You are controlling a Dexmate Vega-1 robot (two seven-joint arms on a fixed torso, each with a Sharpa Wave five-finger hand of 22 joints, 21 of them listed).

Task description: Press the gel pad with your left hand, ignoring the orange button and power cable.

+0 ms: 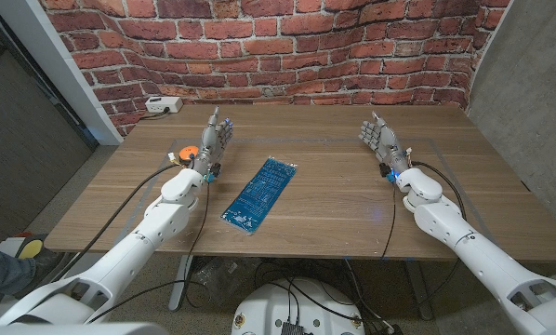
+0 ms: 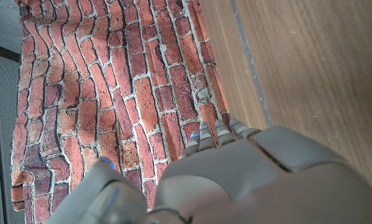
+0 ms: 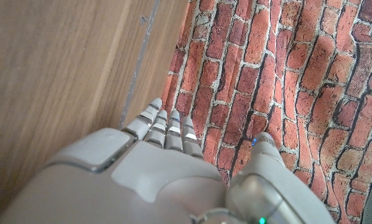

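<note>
1. Gel pad (image 1: 260,194): blue, long and rectangular, flat on the wooden table (image 1: 334,200), laid at a slant near the middle of the top, between the two arms. Fine pale print across its face; too small to read, no brand made out.
2. Left hand (image 1: 213,140): upright above the table, fingers extended and held close together, pointing toward the brick wall (image 1: 259,42). Holding nothing. Just beside the pad's far end, to the robot's left of it, not touching it.
3. Orange button (image 1: 189,152): round, orange, on the table just to the left of the left hand, partly hidden behind the left wrist. No lettering legible.
4. Power cable: white socket block (image 1: 163,105) at the far left corner of the table, against the foot of the wall; cord itself not clearly traced. No label readable.
5. Right hand (image 1: 380,140): upright above the right side of the table, fingers straight and close together, holding nothing. Well apart from the pad.
6. Left wrist view: back of the left hand, fingertips (image 2: 214,134) bunched side by side, aimed at the brick wall past the table's far edge.
7. Right wrist view: same posture for the right hand, fingertips (image 3: 164,121) side by side, thumb off to one side, nothing between them.
</note>
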